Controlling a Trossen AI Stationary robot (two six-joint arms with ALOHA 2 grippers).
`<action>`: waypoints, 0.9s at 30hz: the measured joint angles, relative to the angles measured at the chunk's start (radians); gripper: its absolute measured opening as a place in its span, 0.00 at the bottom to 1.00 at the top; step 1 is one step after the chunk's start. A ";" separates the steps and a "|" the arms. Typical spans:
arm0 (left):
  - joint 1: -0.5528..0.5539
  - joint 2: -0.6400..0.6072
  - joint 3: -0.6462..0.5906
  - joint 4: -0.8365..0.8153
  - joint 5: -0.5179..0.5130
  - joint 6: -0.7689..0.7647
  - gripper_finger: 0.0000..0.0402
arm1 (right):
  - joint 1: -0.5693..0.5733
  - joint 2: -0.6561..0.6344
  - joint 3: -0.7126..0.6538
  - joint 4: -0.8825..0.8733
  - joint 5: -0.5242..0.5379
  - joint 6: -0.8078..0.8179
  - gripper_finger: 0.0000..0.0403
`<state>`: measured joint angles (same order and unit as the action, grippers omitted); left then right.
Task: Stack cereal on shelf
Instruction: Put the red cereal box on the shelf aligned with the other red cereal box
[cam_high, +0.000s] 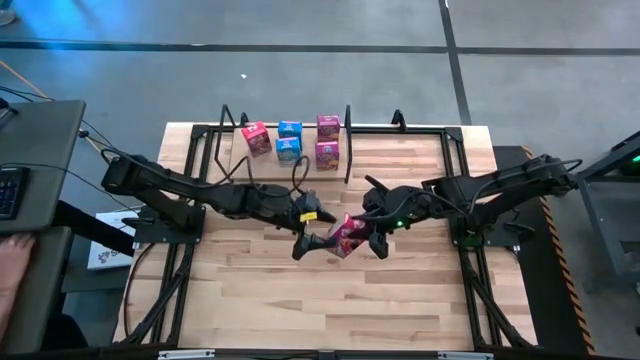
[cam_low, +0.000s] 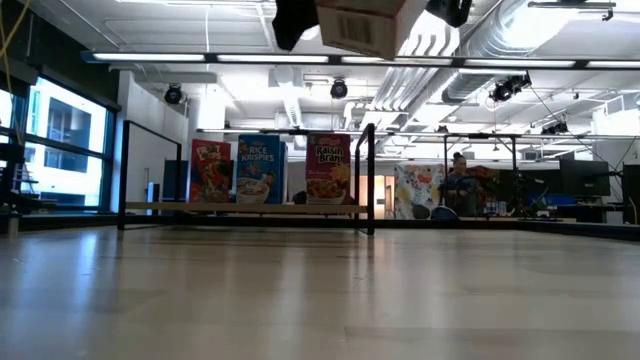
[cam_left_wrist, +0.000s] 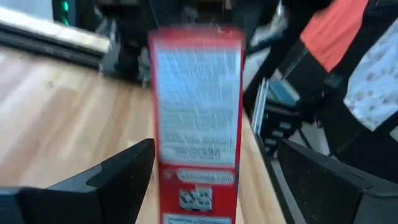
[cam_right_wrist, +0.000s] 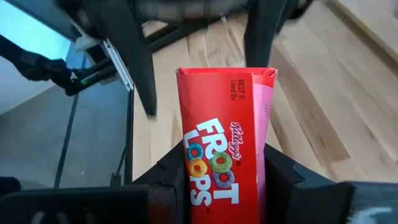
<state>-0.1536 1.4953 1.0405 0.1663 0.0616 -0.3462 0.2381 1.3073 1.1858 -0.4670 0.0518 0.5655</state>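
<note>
My right gripper (cam_high: 368, 236) is shut on a red and pink Froot Loops cereal box (cam_high: 346, 235), high above the middle of the table; the box also shows in the right wrist view (cam_right_wrist: 217, 149) and at the top of the low view (cam_low: 360, 25). My left gripper (cam_high: 305, 232) is open just left of the box. In the left wrist view its fingers (cam_left_wrist: 124, 177) stand on either side of the box's narrow printed side (cam_left_wrist: 196, 118), with a gap on each side. The shelf (cam_high: 345, 150) stands at the far edge. Several pink and blue boxes (cam_high: 289, 140) stand upright on it. My right gripper pinches the box between its two fingers (cam_right_wrist: 281, 180), by the two broad faces at the end nearer the gripper (cam_right_wrist: 258, 168). The fingers come slanting down from the table's right and lie along the box. The box is lifted clear of the table and reaches out toward my left gripper.
On the shelf in the low view stand a Froot Loops box (cam_low: 210, 170), a Rice Krispies box (cam_low: 260, 168) and a Raisin Bran box (cam_low: 328, 168). The shelf's black upright rail (cam_low: 371, 180) stands to their right. A person's hand (cam_high: 12, 250) shows beyond the table's left edge.
</note>
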 joint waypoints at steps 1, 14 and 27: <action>-0.003 0.006 0.000 -0.014 0.000 0.000 0.82 | -0.003 0.001 0.000 0.010 -0.001 -0.005 0.27; -0.004 0.051 -0.002 0.021 0.026 -0.045 0.79 | -0.002 0.001 -0.002 0.031 -0.003 -0.050 0.27; 0.028 0.051 -0.001 -0.007 0.034 -0.040 0.35 | -0.006 -0.010 -0.002 0.021 0.002 -0.030 0.37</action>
<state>-0.1251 1.5461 1.0391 0.1597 0.0952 -0.3862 0.2319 1.2973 1.1843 -0.4461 0.0533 0.5359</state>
